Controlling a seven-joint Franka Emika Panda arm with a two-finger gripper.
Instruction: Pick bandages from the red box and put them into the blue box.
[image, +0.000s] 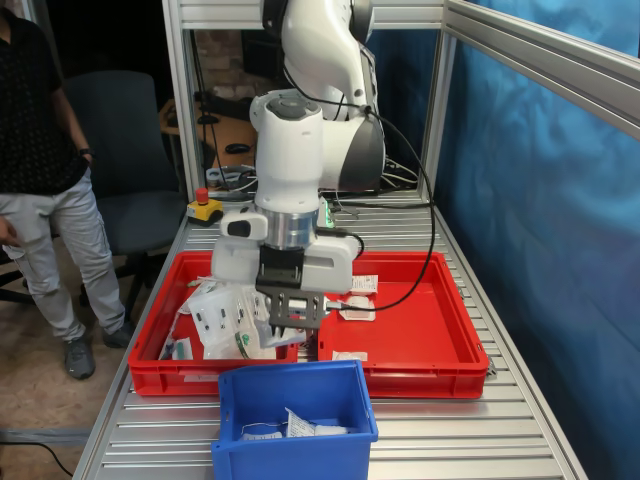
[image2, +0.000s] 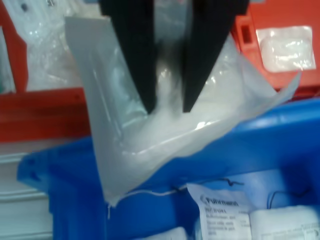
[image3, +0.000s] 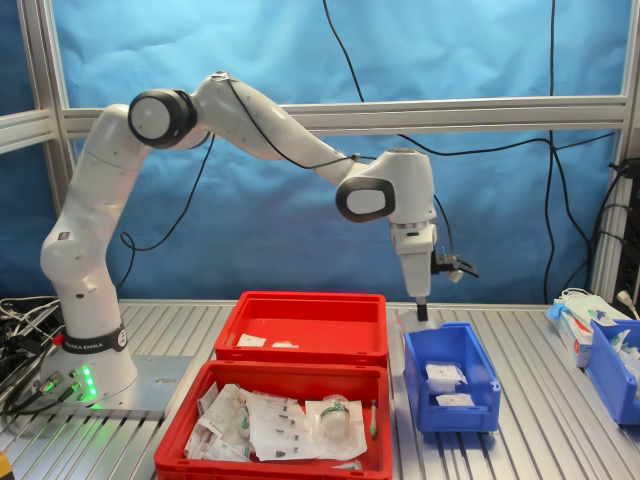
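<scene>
Up close, the wrist view shows the fingers pinching a wrapped bandage over the blue box rim. Only the second exterior view shows both red trays.

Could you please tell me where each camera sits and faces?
First exterior view: off the table's end, facing the arm head-on over the small deep blue plastic bin; forearm and jaws show.
Second exterior view: side-on, facing the blue curtain; whole arm, base to jaws.
Wrist view: looks down past the jaws, shut on a clear-wrapped white bandage, over the bin's rim.
All three share the bin.
</scene>
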